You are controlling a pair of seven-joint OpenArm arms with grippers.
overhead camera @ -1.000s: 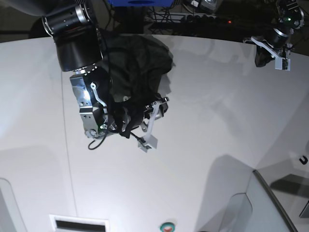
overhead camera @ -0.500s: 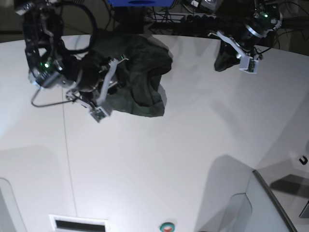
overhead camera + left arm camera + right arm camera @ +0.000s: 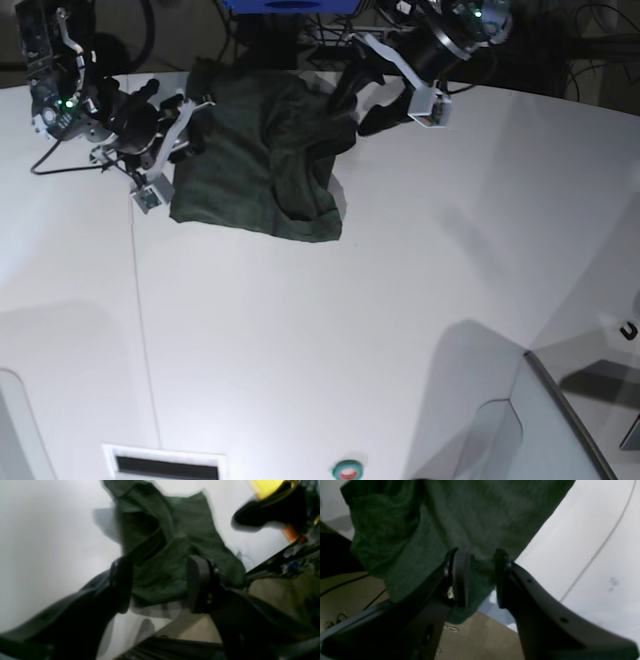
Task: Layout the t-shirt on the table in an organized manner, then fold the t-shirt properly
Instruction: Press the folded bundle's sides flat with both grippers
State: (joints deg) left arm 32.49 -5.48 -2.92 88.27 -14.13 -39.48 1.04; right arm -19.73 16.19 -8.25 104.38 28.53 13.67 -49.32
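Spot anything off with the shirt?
Yes: the shirt lies bunched near the table's far edge, with its right side folded over itself. In the right wrist view some cloth hangs past that edge.

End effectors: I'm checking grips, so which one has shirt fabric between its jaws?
The right end effector, pinching the t-shirt edge; the left end effector is open, gripping nothing.

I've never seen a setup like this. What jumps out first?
A rumpled dark green t-shirt lies near the far edge of a big white table. An end effector comes at it from each side: the right end effector has fabric between its fingers at one edge, while the left end effector stands open at the other.
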